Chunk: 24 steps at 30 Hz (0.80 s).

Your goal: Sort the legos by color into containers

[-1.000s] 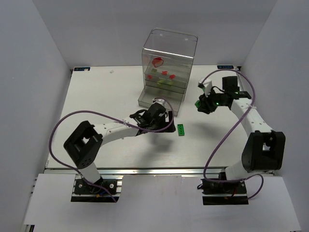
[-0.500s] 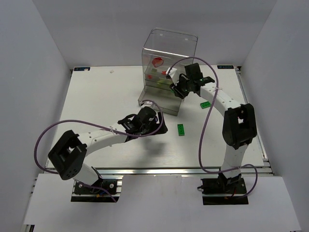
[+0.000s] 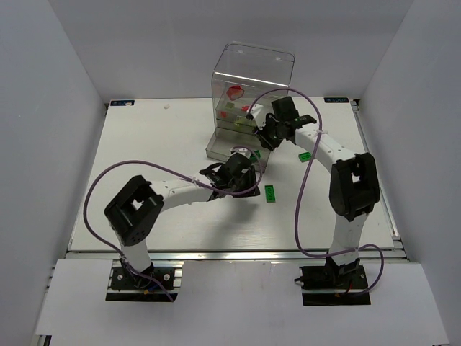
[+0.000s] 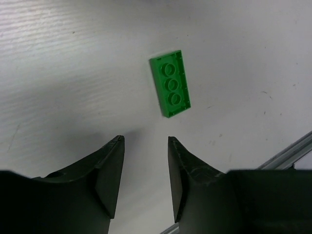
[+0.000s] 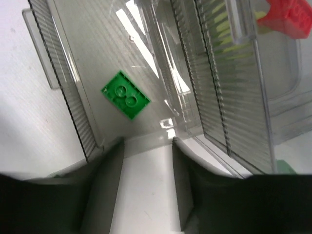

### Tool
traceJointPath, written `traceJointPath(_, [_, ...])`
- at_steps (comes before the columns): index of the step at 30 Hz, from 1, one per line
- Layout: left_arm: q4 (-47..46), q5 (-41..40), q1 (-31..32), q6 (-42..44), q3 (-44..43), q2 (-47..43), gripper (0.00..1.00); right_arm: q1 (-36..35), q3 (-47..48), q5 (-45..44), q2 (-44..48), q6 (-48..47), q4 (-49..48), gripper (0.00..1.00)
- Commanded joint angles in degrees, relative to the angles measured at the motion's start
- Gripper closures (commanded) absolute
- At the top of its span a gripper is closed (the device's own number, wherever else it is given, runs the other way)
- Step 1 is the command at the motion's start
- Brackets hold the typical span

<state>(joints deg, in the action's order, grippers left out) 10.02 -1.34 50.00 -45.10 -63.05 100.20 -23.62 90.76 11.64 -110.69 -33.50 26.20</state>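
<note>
The left gripper (image 4: pixel 144 146) hangs over the table (image 4: pixel 63 63). Its fingers are moderately apart, with nothing between them and touching nothing. A green brick (image 4: pixel 170 84) lies flat, hollow underside up, ahead of the fingertips and slightly toward the right finger, clear of both.

The right gripper (image 5: pixel 147 146) is at the front of the clear box (image 3: pixel 252 76). Its fingers are likewise parted and empty, tips by the front lip of the bottom drawer (image 5: pixel 92 44); contact cannot be told. Inside that drawer, just ahead of the left finger, lies a second green brick (image 5: pixel 126 94). Beyond the right finger, a red brick (image 5: pixel 287 19) sits in an upper drawer. A third green brick (image 3: pixel 305 156) lies on the table beside the right arm.
</note>
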Motion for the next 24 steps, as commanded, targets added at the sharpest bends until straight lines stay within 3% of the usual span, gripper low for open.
traceJointPath(1, [-0.44, 0.82, 0.80, 0.54, -4.62, 2.27, 0.49, 2.07, -0.39, -1.78, 6.27, 5.01, 1.84, 0.75])
traceJointPath(2, [1.04, 0.47, 0.80, 0.63, -7.07, 3.23, 0.49, 2.43, -1.89, -3.27, 9.15, 8.15, 1.49, 0.91])
traceJointPath(3, [2.10, 0.12, 0.80, 0.63, -8.74, 5.42, 0.49, 3.04, -3.64, -3.72, 10.57, 9.84, 0.62, 1.00])
traceJointPath(7, [8.42, -2.34, 2.55, 0.54, -17.01, 11.14, 0.24, 6.56, -12.34, -7.41, 18.22, 16.26, 0.00, 1.00])
traceJointPath(9, [11.51, -3.49, 3.09, 0.63, -21.23, 14.12, 0.20, 9.19, -16.22, -4.18, 21.83, 16.89, 1.83, 1.00])
traceJointPath(13, [17.21, -6.12, 4.66, 0.10, -28.70, 19.30, 0.18, 12.97, -21.32, 1.01, 26.40, 18.64, 2.46, 0.72])
traceJointPath(17, [28.09, -9.98, 5.20, -1.56, -38.28, 25.56, 0.19, 16.14, -23.52, 3.38, 27.46, 20.31, 3.25, 0.69])
traceJointPath(24, [33.39, -12.54, 5.72, -1.39, -44.79, 31.19, 0.24, 19.48, -24.23, 5.94, 27.73, 20.75, 2.63, 0.68])
